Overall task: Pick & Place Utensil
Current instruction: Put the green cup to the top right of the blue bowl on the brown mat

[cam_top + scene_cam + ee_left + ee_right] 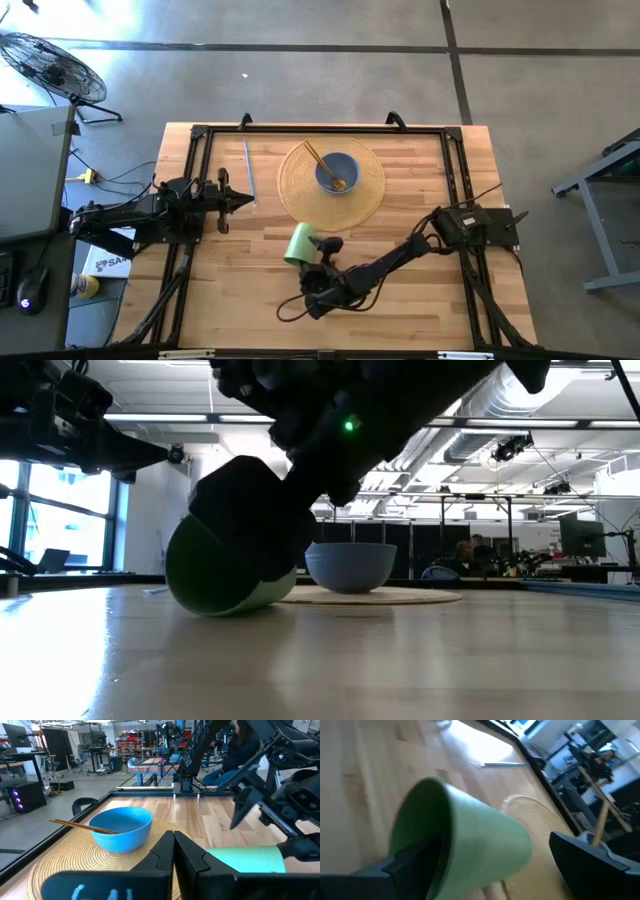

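From above, we see the right gripper (318, 262) reaching in from four o'clock, jaws spread around the tipped green cup (299, 243); chopsticks (325, 166) rest in the blue bowl (337, 171) at twelve. The left gripper (240, 201) waits at nine, jaws together. Wrist view: its fingers (412, 857) flank the cup.

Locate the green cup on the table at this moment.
In the high view the green cup lies on its side near the table's middle, just off the woven mat, with the right hand open around it.
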Motion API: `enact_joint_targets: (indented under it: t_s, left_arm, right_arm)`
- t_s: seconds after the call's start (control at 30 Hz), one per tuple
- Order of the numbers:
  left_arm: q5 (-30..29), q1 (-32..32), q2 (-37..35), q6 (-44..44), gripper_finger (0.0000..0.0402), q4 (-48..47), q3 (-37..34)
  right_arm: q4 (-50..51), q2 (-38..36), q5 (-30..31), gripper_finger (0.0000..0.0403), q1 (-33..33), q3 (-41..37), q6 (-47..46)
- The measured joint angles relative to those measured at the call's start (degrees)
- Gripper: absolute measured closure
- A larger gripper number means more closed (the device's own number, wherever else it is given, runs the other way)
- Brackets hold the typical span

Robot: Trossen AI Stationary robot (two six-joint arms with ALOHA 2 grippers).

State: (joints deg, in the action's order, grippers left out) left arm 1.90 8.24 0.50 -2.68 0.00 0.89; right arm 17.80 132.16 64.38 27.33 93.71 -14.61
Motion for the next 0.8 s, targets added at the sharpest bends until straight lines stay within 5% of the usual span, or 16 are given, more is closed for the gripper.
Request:
enact_joint_targets:
  t_s: [0.37,0.8]
  left_arm:
    - [0.0,0.0,0.0,0.0,0.0400,0.0,0.0]
    - [0.0,0.0,0.0,0.0,0.0400,0.0,0.0]
  right_arm:
    - [4.3,-0.1,-0.7,0.0055,0.2,0.1,-8.9]
    - [4.2,-0.2,0.2,0.0196,1.0,0.1,-13.0]
